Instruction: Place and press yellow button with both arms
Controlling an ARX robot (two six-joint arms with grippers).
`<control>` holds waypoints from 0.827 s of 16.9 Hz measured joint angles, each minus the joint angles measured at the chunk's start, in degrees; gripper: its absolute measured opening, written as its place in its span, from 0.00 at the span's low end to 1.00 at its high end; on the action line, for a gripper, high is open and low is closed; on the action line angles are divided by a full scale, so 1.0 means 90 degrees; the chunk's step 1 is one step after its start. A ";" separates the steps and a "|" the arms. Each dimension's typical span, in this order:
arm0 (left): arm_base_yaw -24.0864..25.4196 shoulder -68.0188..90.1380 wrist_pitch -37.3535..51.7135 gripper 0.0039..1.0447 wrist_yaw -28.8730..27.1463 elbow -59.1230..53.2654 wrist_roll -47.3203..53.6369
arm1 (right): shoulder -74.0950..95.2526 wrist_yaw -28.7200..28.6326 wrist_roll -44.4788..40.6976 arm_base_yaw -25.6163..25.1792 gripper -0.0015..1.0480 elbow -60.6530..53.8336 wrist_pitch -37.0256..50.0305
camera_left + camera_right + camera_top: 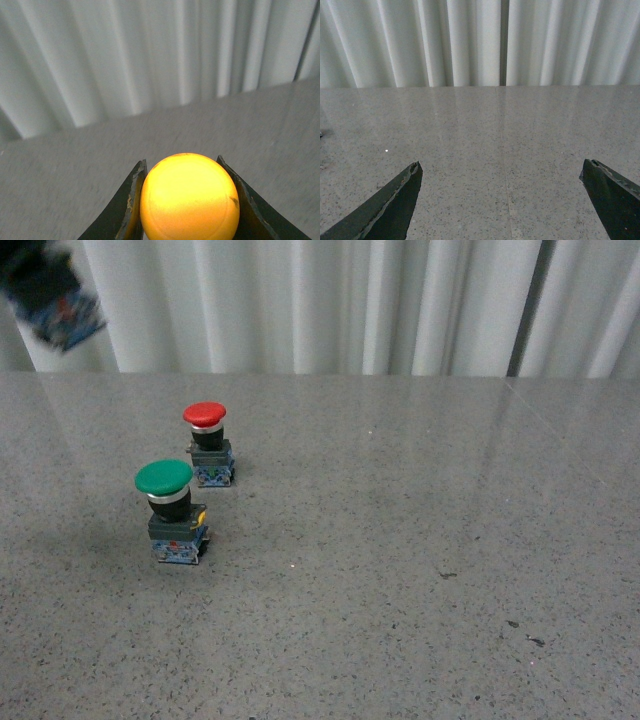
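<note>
Yellow button (189, 200) clamped in left gripper (181, 161), right gripper (502, 164) spread wide

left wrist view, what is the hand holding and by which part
The left hand holds the yellow button by its round cap, one finger on each side. The right hand is open and holds nothing.

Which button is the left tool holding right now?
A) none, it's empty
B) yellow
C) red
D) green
B: the left wrist view shows the yellow button clamped in the left tool, while the green button and red button stand free on the table in the front view.
</note>
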 joint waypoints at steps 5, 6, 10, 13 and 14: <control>-0.1673 0.1627 -0.0063 0.32 -0.1124 0.0993 -0.1047 | 0.0000 0.0000 0.0000 0.0000 0.94 0.0000 0.0002; -0.1848 0.1863 0.0046 0.32 -0.1294 0.1037 -0.1190 | 0.0000 0.0000 0.0000 0.0000 0.94 0.0000 0.0000; -0.2035 0.3157 0.0333 0.32 -0.1683 0.1486 -0.2149 | 0.0000 0.0000 0.0000 0.0000 0.94 0.0000 0.0002; -0.2186 0.3674 0.0272 0.32 -0.1826 0.1452 -0.2606 | 0.0000 -0.0002 0.0000 0.0000 0.94 0.0000 0.0002; -0.2314 0.3723 0.0270 0.32 -0.1863 0.1455 -0.2705 | 0.0000 -0.0002 0.0000 0.0000 0.94 0.0000 0.0002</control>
